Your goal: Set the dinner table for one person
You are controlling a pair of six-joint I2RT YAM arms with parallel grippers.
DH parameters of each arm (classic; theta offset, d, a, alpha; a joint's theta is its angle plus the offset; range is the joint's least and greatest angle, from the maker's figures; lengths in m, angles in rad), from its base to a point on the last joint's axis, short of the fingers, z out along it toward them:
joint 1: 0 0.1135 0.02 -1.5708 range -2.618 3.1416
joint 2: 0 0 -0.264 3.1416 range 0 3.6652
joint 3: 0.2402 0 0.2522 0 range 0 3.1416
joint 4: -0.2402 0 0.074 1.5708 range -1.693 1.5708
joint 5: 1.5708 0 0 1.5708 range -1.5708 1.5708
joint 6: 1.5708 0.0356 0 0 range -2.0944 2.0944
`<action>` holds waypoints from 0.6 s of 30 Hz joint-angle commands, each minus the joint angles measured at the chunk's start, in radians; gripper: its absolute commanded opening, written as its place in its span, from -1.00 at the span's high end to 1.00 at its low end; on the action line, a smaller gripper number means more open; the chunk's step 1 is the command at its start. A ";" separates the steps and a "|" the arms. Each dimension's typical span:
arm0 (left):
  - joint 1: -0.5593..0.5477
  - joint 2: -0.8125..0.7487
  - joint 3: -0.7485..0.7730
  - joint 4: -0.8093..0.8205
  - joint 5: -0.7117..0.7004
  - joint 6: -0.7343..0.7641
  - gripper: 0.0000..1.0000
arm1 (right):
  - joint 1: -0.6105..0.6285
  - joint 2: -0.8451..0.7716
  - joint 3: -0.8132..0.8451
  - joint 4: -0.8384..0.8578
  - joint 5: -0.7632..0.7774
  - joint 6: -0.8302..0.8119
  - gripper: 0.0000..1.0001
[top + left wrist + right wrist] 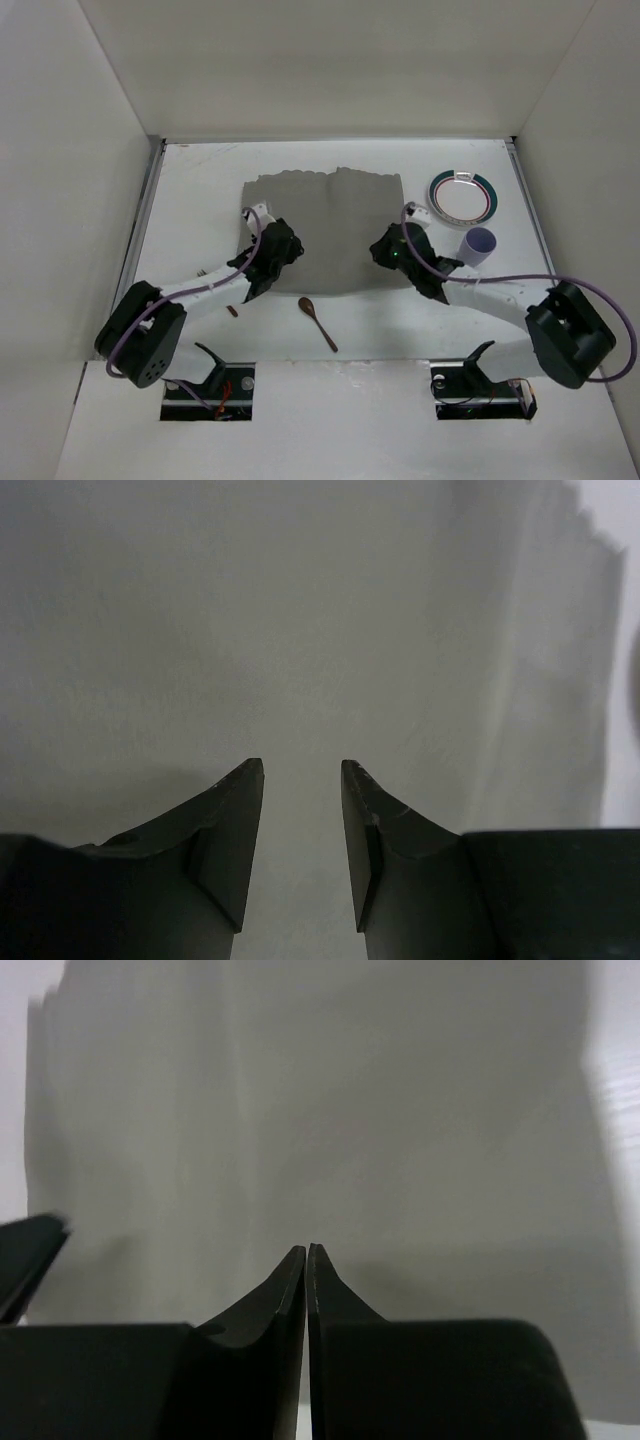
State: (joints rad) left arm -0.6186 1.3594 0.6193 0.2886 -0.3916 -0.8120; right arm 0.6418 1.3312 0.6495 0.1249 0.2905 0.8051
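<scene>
We see L gripper (302,765) w/ fingertips spread, a clear gap between them, low over the grey placemat (300,620). R gripper (307,1248) has its tips pressed together, also over that cloth. From the top view, L sits at the mat's near-left part and R at its near-right part. The mat lies mid dinner table (200,190), toward the far side. A wooden spoon (318,322) lies on the white surface just off the mat's near edge. Far right is a teal-rimmed plate (489,195), w/ a lavender cup (479,244) just nearer, beside the R arm.

No text, label, brand, number or sign can be read anywhere on the table (400,335).
</scene>
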 commanded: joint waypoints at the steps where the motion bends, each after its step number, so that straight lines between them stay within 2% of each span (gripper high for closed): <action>1: -0.040 0.009 -0.036 -0.023 -0.023 -0.042 0.32 | 0.110 0.080 -0.040 0.198 -0.051 0.055 0.82; 8: -0.082 -0.100 -0.194 -0.068 -0.062 -0.105 0.32 | 0.140 0.186 -0.134 0.282 -0.050 0.187 0.81; 14: -0.066 -0.178 -0.314 -0.069 -0.115 -0.116 0.32 | 0.132 0.154 -0.214 0.256 0.016 0.223 0.78; 18: -0.045 -0.224 -0.354 -0.069 -0.128 -0.105 0.32 | 0.111 0.047 -0.249 0.213 0.025 0.217 0.70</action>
State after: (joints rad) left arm -0.6827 1.1629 0.3058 0.2543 -0.4717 -0.9192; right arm 0.7689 1.4471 0.4309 0.3801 0.2676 1.0145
